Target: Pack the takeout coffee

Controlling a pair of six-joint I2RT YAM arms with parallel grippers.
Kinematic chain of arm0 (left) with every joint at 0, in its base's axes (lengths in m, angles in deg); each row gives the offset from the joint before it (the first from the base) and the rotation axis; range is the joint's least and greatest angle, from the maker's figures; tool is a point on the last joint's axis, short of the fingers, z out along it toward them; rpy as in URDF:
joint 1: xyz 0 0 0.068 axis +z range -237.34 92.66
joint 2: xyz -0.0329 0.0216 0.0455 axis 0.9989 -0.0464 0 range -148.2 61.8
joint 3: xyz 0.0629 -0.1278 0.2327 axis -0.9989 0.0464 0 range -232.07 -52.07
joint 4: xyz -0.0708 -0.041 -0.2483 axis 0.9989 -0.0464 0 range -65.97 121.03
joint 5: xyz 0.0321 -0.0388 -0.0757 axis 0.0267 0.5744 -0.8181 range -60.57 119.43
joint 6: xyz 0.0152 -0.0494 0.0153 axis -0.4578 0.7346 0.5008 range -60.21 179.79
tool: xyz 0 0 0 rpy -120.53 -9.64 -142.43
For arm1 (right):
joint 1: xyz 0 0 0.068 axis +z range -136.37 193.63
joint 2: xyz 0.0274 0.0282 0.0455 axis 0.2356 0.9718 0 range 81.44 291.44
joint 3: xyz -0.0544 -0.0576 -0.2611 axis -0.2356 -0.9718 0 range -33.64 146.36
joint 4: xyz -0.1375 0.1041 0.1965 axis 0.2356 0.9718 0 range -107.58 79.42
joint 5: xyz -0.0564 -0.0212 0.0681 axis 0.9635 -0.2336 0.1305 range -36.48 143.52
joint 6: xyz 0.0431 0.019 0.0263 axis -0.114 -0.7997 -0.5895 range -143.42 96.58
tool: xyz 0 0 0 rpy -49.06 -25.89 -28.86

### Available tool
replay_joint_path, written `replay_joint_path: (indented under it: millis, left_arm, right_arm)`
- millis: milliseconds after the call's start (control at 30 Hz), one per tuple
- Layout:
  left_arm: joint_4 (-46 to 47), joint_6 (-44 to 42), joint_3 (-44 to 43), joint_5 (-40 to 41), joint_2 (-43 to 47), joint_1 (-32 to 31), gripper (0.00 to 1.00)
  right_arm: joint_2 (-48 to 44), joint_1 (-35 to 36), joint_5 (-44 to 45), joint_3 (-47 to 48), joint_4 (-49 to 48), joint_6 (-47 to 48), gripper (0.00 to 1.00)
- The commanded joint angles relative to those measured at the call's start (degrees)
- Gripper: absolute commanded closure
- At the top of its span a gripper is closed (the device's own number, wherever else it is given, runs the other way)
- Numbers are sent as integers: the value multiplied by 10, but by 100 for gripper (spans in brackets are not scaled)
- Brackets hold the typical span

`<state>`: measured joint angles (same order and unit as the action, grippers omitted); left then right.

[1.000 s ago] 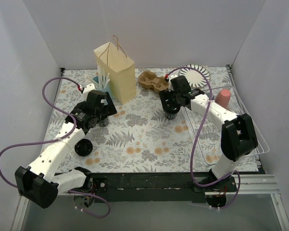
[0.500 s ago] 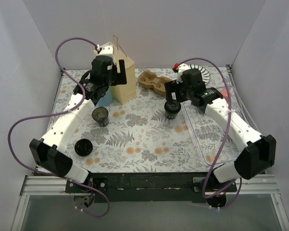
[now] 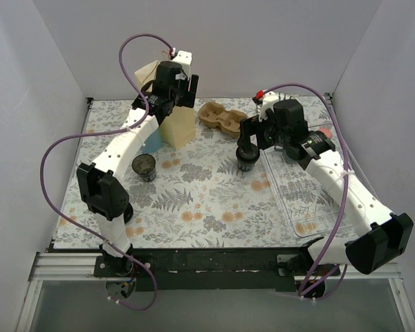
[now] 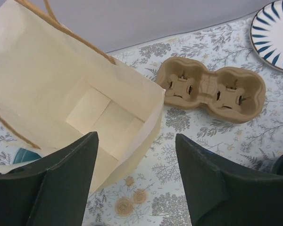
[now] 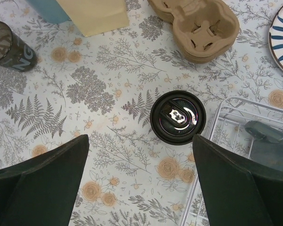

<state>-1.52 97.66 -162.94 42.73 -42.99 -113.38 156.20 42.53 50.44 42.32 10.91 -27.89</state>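
Observation:
Two dark coffee cups stand on the floral table. One with a black lid (image 3: 247, 159) sits mid-table and shows from above in the right wrist view (image 5: 178, 117). One without a lid (image 3: 144, 167) stands to the left and also shows in the right wrist view (image 5: 8, 47). The cream paper bag (image 3: 174, 126) stands open at the back; its empty inside shows in the left wrist view (image 4: 85, 99). My left gripper (image 3: 174, 97) hovers open and empty above the bag's mouth (image 4: 136, 141). My right gripper (image 3: 254, 135) is open and empty above the lidded cup (image 5: 140, 141).
A brown pulp cup carrier (image 3: 221, 117) lies right of the bag (image 4: 212, 89). A striped plate (image 4: 273, 33) is at the back right. A clear tray (image 3: 311, 200) lies on the right, with a pink object (image 3: 324, 133). A blue cup (image 3: 151, 142) stands beside the bag. A loose black lid (image 3: 124, 209) lies front left.
My left arm has risen from beside the unlidded cup and swung back to above the bag. My right arm has lifted and drawn back a little over the lidded cup.

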Motion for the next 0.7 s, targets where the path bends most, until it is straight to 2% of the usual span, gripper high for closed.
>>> replay_joint_path:
  millis: [0,100,200,333,367,433,667]
  left_arm:
    - [-8,-38,-29,-2,-9,2,36]
    - [-11,-40,-43,4,-29,5,42]
    - [-33,-44,-62,5,-44,6,44]
    - [-47,-47,-79,-8,-51,6,56]
    - [-52,-44,-84,-12,-52,6,63]
    - [-66,-39,-92,-14,-52,6,68]
    - [-65,-56,-59,11,-43,6,64]
  right_arm:
    - [-15,-2,-9,16,8,11,2]
    - [-16,-2,-11,15,9,13,2]
    - [-13,-2,-10,17,9,14,2]
    - [-9,-2,-4,19,10,18,2]
    - [-8,-2,-4,18,9,17,2]
    - [-6,-2,-2,19,9,19,2]
    - [-12,-1,-4,20,7,18,2]
